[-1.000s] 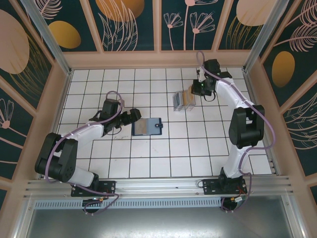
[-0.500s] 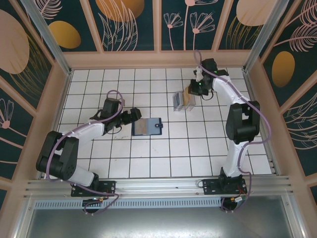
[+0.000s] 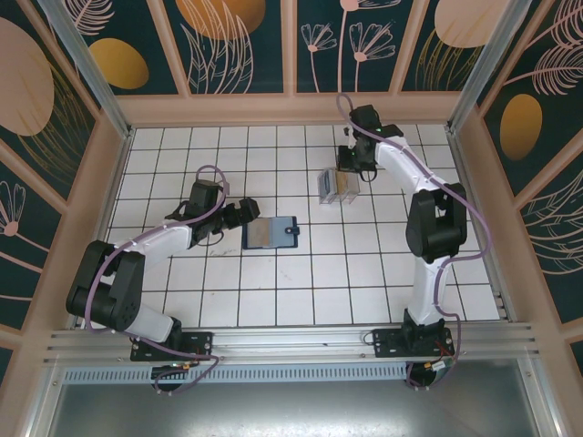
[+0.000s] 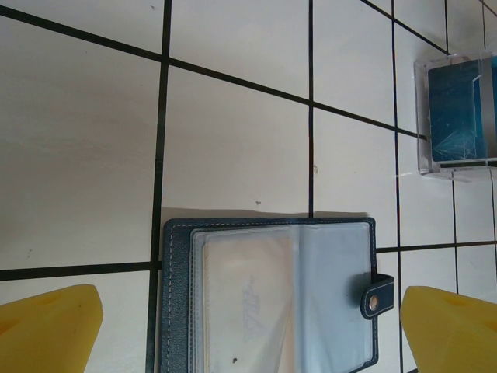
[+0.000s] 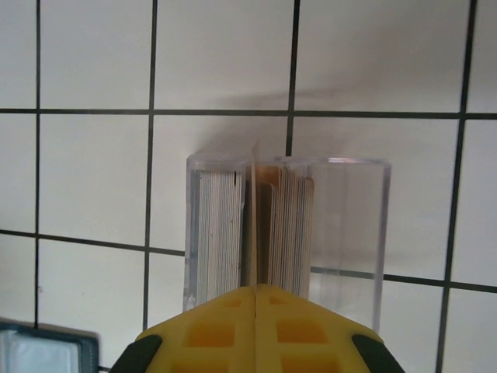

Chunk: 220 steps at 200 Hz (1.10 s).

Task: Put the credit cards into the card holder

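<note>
The card holder (image 3: 271, 232) lies open on the tiled floor, navy outside with clear blue-grey sleeves (image 4: 272, 295) and a snap tab on its right. My left gripper (image 3: 244, 215) hovers at its left edge, open, with the yellow fingertips (image 4: 50, 326) wide on either side of it. My right gripper (image 3: 349, 162) is over the clear tray, shut on one thin beige credit card (image 5: 253, 217) seen edge-on, upright between the two stacks. More credit cards stand on edge in the tray, a grey stack (image 5: 217, 233) and a beige-orange stack (image 5: 295, 233).
The clear plastic tray (image 3: 338, 186) stands right of centre, behind the card holder, and appears at the upper right of the left wrist view (image 4: 458, 116). Wooden walls ring the white tiled floor. Open floor lies between tray and card holder.
My right arm has moved slightly left, staying over the back of the tray, still shut. The left arm and the card holder have not moved.
</note>
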### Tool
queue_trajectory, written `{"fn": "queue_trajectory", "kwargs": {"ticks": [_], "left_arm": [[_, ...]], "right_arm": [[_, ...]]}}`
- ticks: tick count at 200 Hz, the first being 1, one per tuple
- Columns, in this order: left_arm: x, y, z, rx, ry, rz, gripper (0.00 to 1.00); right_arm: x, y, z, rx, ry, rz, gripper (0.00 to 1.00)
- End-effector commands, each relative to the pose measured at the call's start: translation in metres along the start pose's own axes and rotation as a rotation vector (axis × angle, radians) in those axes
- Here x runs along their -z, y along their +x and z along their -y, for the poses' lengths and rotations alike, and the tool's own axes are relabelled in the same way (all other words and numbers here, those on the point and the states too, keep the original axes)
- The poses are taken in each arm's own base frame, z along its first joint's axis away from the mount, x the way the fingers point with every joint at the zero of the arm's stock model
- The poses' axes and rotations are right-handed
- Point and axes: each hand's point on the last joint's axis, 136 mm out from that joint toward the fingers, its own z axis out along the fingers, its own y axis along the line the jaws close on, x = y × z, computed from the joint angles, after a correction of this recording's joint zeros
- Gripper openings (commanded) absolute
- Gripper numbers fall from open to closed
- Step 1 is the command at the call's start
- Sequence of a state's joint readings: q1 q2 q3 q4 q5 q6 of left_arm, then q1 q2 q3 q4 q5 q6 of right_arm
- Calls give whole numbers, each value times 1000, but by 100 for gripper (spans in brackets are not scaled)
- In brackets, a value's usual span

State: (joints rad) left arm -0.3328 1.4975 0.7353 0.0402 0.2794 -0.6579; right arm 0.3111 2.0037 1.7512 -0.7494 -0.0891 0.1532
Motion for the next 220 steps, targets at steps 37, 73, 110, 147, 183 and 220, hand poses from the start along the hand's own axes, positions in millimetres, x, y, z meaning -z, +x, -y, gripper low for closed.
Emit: {"fn": "queue_trajectory", "kwargs": {"ticks": [37, 73, 110, 147, 183, 220], "left_arm": [[-3, 0, -1, -15, 1, -7, 99], [-1, 2, -1, -14, 4, -6, 98], [0, 3, -1, -15, 8, -3, 98], [0, 4, -1, -12, 11, -2, 99], [-3, 6, 0, -7, 20, -15, 98], [-3, 7, -2, -7, 18, -17, 99]], "right_arm": [[-3, 10, 3, 8, 78, 9, 0], [1, 9, 2, 9, 106, 58, 0], [14, 4, 3, 15, 120, 78, 0], [27, 3, 1, 23, 90, 130, 0], [23, 7, 3, 28, 47, 187, 0], [13, 18, 13, 8, 58, 245, 0]]}}
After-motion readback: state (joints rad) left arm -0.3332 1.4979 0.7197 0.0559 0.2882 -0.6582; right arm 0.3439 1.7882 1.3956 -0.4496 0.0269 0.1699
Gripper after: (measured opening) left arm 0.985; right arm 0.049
